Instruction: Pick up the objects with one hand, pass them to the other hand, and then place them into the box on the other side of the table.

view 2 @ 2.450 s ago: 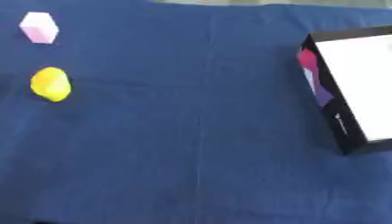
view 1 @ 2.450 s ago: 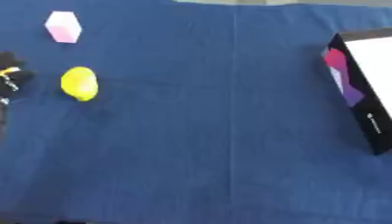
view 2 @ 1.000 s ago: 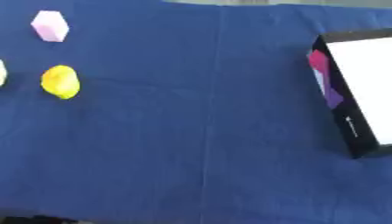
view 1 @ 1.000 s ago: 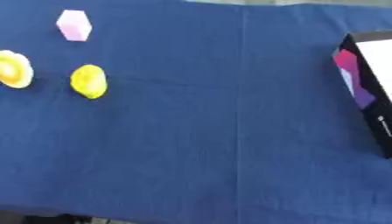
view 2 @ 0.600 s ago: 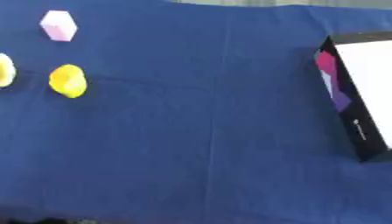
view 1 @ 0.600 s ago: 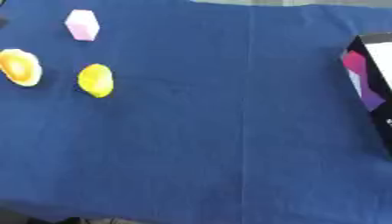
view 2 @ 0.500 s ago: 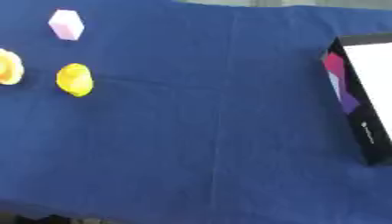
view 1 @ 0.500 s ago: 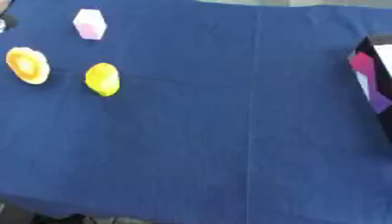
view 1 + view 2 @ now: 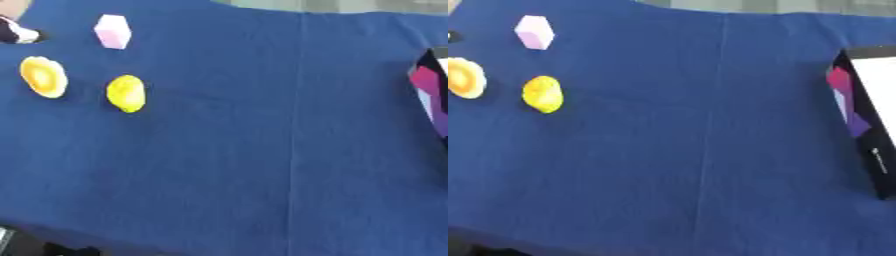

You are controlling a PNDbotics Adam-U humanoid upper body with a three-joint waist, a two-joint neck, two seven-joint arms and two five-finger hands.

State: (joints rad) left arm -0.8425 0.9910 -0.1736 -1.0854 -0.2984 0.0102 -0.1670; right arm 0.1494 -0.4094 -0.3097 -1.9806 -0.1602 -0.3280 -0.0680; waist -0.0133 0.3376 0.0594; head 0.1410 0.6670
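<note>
On the blue cloth lie three small things at the far left: a pink block [image 9: 113, 31], a yellow lemon-shaped thing [image 9: 127, 93] and an orange-yellow round thing [image 9: 44, 76]. They lie apart from each other. The black box [image 9: 857, 125], with a pink and purple side wall and a white inside, stands at the right edge, partly cut off. Only my left hand shows, at the top left edge.
My black and white left gripper shows at the top left edge, with a pale shape in the corner above it. The blue cloth [image 9: 262, 150] covers the table; its near edge runs along the bottom left.
The whole picture has shifted right, so the camera has turned left. A dark shape at the left edge 2.5 s ago is gone; the orange-yellow round thing lies there.
</note>
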